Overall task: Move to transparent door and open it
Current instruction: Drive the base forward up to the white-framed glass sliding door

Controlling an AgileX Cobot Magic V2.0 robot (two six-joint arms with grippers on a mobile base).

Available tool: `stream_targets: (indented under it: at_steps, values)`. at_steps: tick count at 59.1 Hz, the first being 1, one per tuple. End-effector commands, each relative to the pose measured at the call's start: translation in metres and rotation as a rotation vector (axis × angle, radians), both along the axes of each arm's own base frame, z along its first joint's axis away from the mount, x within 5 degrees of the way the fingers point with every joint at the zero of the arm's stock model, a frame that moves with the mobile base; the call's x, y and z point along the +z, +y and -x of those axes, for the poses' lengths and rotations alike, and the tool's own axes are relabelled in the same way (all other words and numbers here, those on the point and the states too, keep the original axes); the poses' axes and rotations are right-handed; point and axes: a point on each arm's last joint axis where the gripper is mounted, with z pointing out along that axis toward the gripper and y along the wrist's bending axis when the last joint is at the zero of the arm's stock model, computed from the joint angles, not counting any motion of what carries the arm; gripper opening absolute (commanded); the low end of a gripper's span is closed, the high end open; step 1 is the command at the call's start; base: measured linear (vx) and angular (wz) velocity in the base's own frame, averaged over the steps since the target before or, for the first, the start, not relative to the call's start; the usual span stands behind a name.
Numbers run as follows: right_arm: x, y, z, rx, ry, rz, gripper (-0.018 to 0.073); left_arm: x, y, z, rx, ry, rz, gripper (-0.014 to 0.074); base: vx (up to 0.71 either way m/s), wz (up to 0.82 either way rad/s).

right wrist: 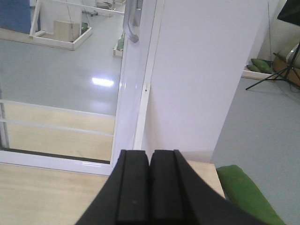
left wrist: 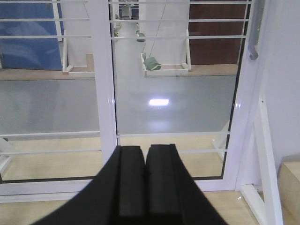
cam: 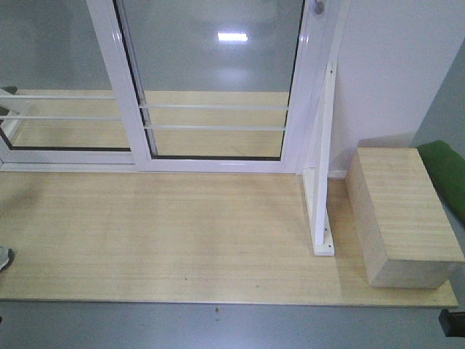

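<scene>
Ahead transparent door (cam: 218,73); left tool (left wrist: 145,154) and right tool (right wrist: 150,157) both pressed closed, empty.

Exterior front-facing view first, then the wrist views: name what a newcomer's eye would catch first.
The tall clear-glass sliding door in its white frame fills the upper middle, its curved grey handle high on the right rail. A pale wooden block sits at lower right, beside a slanted white post. In the wrist views, the black left end effector and the black right end effector are shut, facing the door.
</scene>
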Motion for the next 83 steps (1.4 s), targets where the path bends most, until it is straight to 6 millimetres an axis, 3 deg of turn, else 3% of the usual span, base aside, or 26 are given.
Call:
stream_targets:
  at_steps: [1, 42, 83]
  values:
    - [0.0036, 0.0003, -0.0004, 0.004, -0.085, 0.014, -0.0008, -0.0020, -0.0004, -0.0011, -0.004, -0.056, 0.021, -0.0006, 0.54, 0.06]
    - [0.0036, 0.0003, -0.0004, 0.004, -0.085, 0.014, -0.0008, -0.0020, -0.0004, -0.0011, -0.004, -0.056, 0.021, -0.0006, 0.45, 0.00]
    - [0.0036, 0.0003, -0.0004, 0.004, -0.085, 0.014, -0.0008, -0.0020, -0.0004, -0.0011, -0.004, -0.056, 0.021, -0.0006, 0.20, -0.04]
